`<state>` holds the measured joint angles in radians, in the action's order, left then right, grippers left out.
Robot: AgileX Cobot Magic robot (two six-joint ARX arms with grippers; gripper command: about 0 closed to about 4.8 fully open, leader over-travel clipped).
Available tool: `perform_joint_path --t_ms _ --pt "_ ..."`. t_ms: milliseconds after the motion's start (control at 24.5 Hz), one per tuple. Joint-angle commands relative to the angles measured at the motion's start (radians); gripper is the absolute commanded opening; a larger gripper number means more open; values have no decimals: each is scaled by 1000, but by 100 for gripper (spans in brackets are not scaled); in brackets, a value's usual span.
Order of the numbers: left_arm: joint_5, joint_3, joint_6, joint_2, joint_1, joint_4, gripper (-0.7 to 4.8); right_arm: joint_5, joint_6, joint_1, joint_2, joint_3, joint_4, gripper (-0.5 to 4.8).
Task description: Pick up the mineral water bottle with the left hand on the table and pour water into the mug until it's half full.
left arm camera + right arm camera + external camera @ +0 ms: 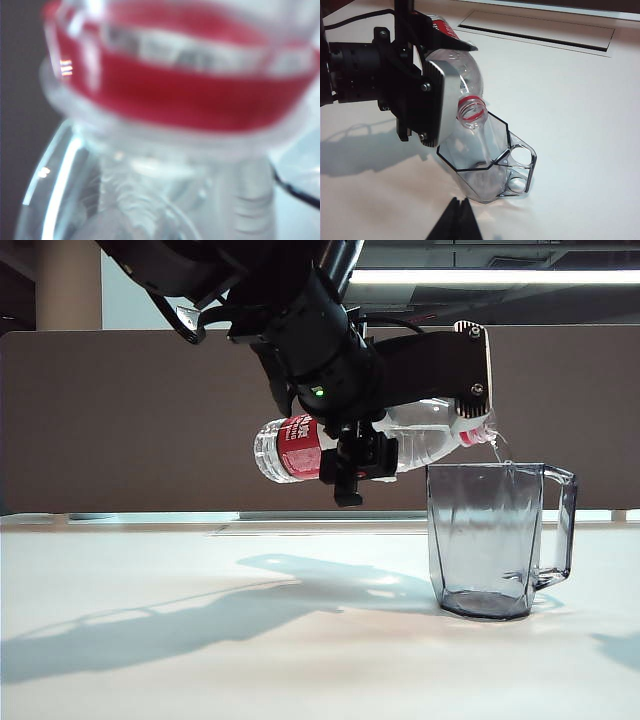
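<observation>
The left hand (350, 465) hung above the table (200, 640), its broad black fingers clamped around the middle of the mineral water bottle (400, 440), just on the neck side of the red-and-white label. The jaws stood part-way apart, held there by the bottle's ribbed body. The bottle lay close to level in the exterior view, its base pointing away from the mug (495, 540) and its red-ringed mouth tipped slightly downward, over the mug's near rim. A thin stream of water ran from the mouth into the mug, which stood upright on the table, handle turned away from the arm. Only a shallow layer seemed to lie at its bottom, so the half-full mark looked well off.

What mattered for the pour was that the bottle's long axis ran straight from the left hand toward the mug, with the mouth inside the rim's outline; the right wrist view showed the neck (470, 111) directly over the opening of the mug (485, 165). In the left wrist view the red neck ring (190, 100) filled the blurred frame.

The right gripper (455, 220) showed only as dark fingertips drawn close together, well apart from the mug and touching nothing.
</observation>
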<state>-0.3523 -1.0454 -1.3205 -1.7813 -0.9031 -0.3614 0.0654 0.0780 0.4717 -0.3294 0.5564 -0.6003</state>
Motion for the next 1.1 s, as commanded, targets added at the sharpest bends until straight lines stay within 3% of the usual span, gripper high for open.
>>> perform_joint_path --t_ms 41,1104 --pt "-15 -10 -15 10 0 -51 268 8 -4 1 0 8 21 -1" --pt "-10 -10 -82 10 16 -51 268 24 -31 1 0 8 7 -1"
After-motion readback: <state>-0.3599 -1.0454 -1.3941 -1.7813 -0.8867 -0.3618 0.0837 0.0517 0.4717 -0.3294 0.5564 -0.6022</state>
